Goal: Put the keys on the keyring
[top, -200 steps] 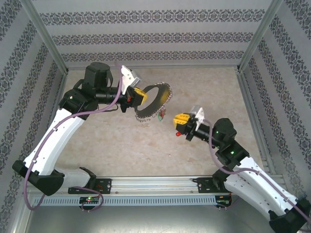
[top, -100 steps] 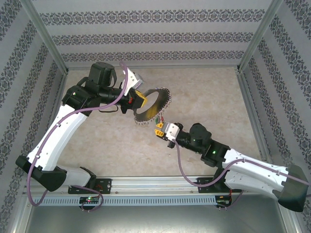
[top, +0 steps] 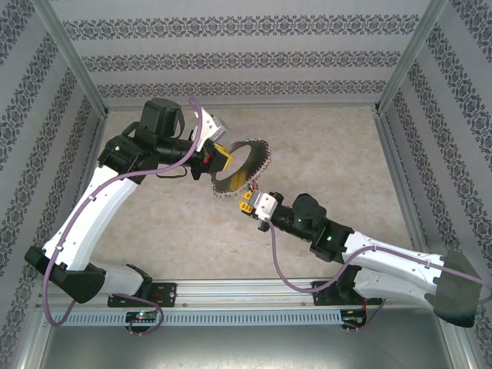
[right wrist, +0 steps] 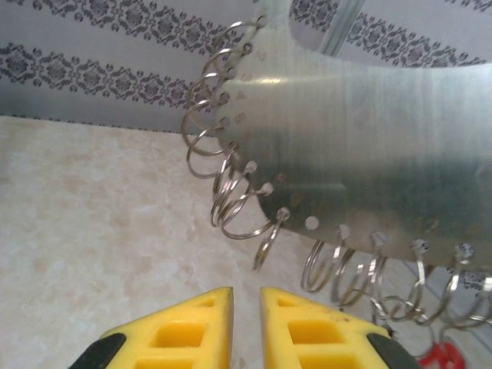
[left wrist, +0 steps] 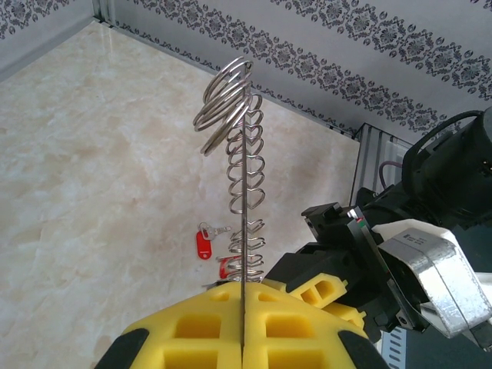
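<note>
My left gripper [top: 219, 156] is shut on the keyring [top: 240, 160], a flat grey metal disc fringed with small silvery split rings, and holds it above the table. In the left wrist view the keyring [left wrist: 244, 184] stands edge-on, clamped between the yellow pads of the left gripper [left wrist: 243, 286]. One of the keys [left wrist: 203, 244], with a red plastic head, lies on the table beyond. My right gripper [top: 247, 201] sits just below the disc's lower rim. In its own view the right gripper [right wrist: 246, 296] has a narrow gap with nothing in it, a little short of the rings of the keyring [right wrist: 361, 146]. A red key head [right wrist: 442, 355] shows at bottom right.
The marble-patterned table [top: 323, 146] is walled on three sides by patterned panels with metal posts. A metal rail [top: 246, 296] runs along the near edge between the arm bases. The right arm's body [left wrist: 430, 254] is close to the left gripper.
The right arm has swung left and stretched out, bringing its gripper from the middle right of the table to just under the keyring. The left arm shifted slightly and still grips the keyring.
</note>
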Controlling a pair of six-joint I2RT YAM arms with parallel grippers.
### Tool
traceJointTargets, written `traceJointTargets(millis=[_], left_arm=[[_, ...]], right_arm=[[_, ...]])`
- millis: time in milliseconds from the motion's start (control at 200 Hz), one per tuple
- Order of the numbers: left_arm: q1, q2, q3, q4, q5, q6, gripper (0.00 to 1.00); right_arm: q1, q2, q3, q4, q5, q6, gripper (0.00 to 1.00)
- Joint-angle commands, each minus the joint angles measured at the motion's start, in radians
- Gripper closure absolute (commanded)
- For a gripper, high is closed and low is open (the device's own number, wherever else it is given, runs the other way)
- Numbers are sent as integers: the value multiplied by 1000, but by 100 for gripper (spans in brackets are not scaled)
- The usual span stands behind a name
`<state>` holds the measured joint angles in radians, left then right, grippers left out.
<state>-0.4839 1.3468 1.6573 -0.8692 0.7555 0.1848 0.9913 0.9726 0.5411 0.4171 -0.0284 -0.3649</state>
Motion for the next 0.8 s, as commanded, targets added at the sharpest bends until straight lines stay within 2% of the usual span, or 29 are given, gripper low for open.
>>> traceJointTargets(millis=[0, 555, 799], left_arm=[[3, -20, 29, 3, 16, 8, 100], [3, -29, 32, 8, 16, 6, 100], [2, -39, 23, -3, 45, 50, 100]], right_arm=[[7, 1, 17, 74, 75, 16, 82], [7, -17, -12, -20, 56, 10, 79], [7, -28, -24, -14, 62, 20, 79]])
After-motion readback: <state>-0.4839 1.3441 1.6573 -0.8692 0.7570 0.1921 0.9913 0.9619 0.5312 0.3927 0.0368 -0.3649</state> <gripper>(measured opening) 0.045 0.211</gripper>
